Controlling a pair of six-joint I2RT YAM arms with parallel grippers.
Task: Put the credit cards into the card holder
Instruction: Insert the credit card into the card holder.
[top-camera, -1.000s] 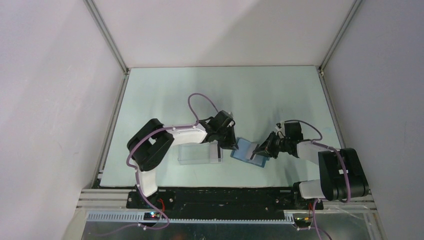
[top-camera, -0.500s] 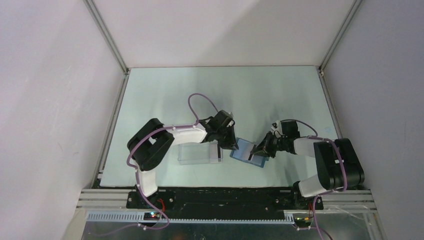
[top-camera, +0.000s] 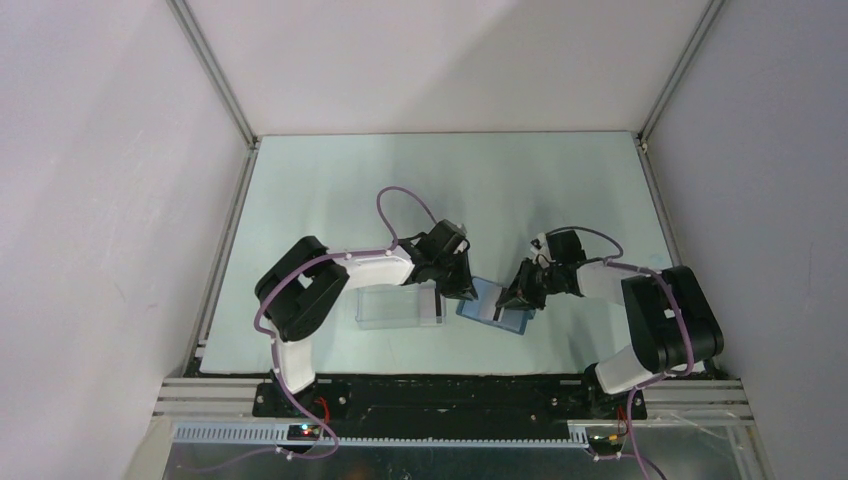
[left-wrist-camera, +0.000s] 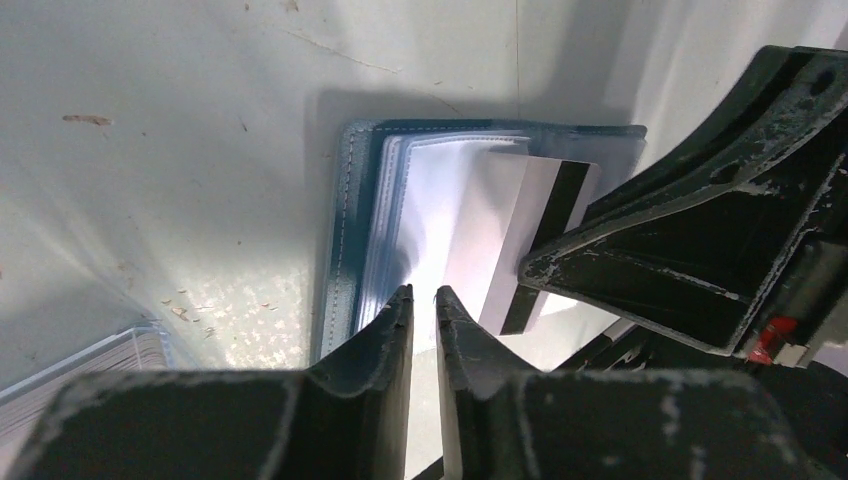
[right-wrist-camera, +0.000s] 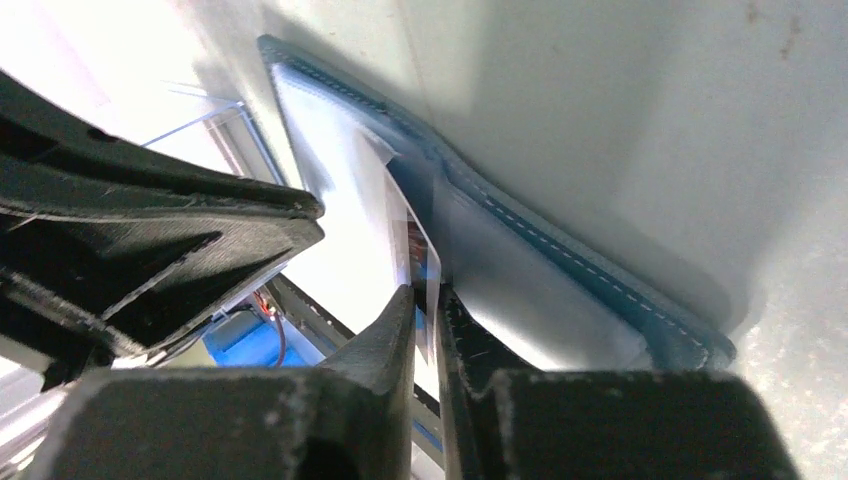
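Seen from overhead, the open teal card holder (top-camera: 490, 310) lies by the middle of the table's (top-camera: 350, 190) near edge, with a clear box (top-camera: 395, 308) just beside it toward the left edge. The left wrist view shows the left gripper (left-wrist-camera: 424, 300) pinched nearly closed on the holder's edge, with a black-striped credit card (left-wrist-camera: 535, 235) over its pages. The right wrist view shows the right gripper (right-wrist-camera: 427, 295) clamped on that card.

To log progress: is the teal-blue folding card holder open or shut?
Open: the card holder shows its clear plastic sleeves, a black-striped white card over them.

One card holder (top-camera: 488, 309), two credit cards (left-wrist-camera: 520, 235) in view, one clear box (top-camera: 393, 309).
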